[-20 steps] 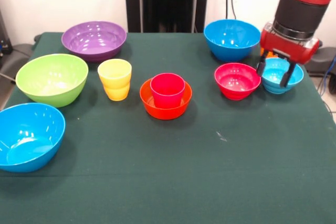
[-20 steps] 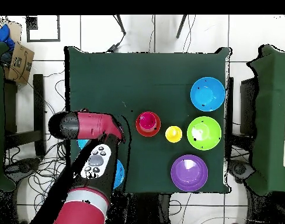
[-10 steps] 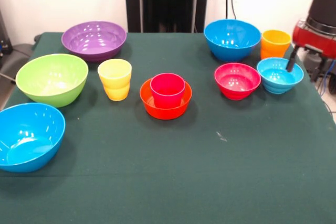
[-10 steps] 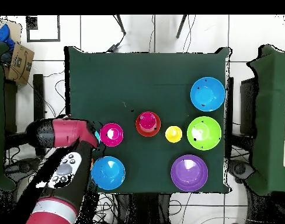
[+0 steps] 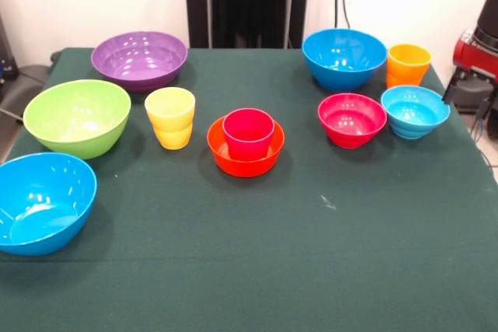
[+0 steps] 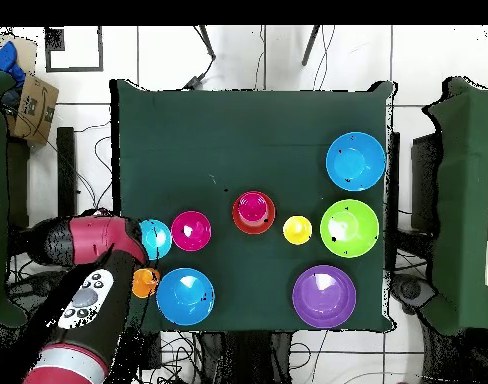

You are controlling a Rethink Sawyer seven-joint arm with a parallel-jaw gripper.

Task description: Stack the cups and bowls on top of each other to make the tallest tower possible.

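Seven bowls and three cups on one table.

A green-clothed table carries seven bowls and three cups.

A dark green cloth-covered table fills the view; a brown cardboard box sits beyond its corner.

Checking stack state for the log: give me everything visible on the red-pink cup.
The red-pink cup is a small glossy plastic tumbler, upright, mouth up and empty as far as the front view shows. It stands inside the orange bowl near the table's middle, its rim well above the bowl's. Its lower part is hidden by the bowl's wall. Nothing else touches it; the yellow cup stands apart beside it. From overhead it shows as a pink disc.
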